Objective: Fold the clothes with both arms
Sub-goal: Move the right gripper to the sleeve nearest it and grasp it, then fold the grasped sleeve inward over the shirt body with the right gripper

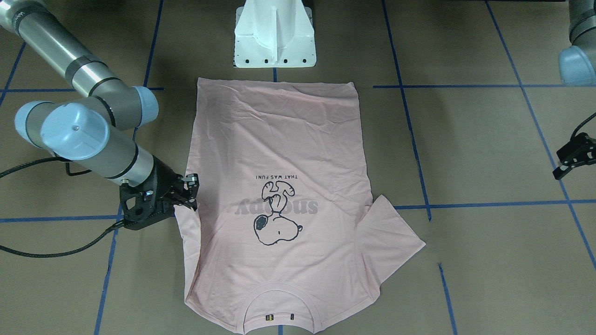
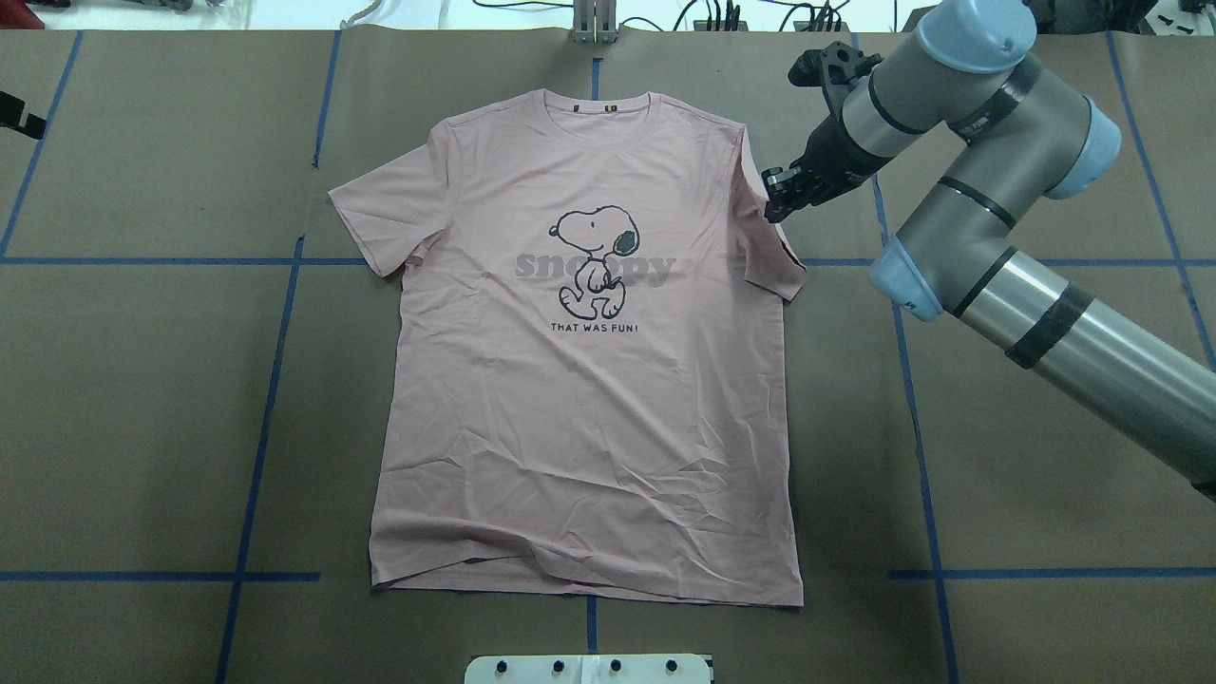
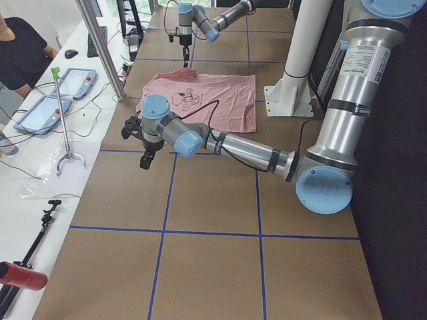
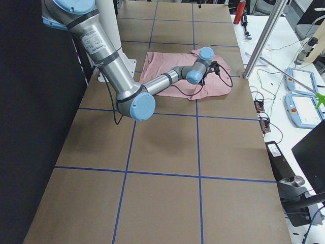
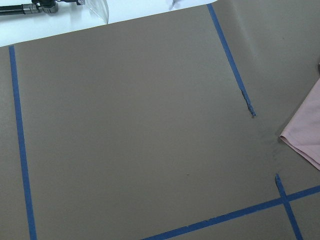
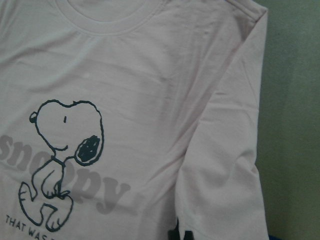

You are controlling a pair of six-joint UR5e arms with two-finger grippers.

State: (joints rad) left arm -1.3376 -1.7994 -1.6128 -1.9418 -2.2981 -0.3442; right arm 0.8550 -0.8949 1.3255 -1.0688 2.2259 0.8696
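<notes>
The pale pink T-shirt lies flat, print up, on the brown table; it also shows in the overhead view. Its collar points away from the robot. My right gripper is shut at the outer edge of the shirt's right sleeve, which lies folded down along the body. The right wrist view shows the dog print and that sleeve. My left gripper looks open and empty, well off to the shirt's left over bare table. The left wrist view catches only a sleeve corner.
The white pedestal base stands at the shirt's hem end. Blue tape lines cross the table. A black cable trails from the right wrist. A side bench with tablets and a person lies beyond the far edge.
</notes>
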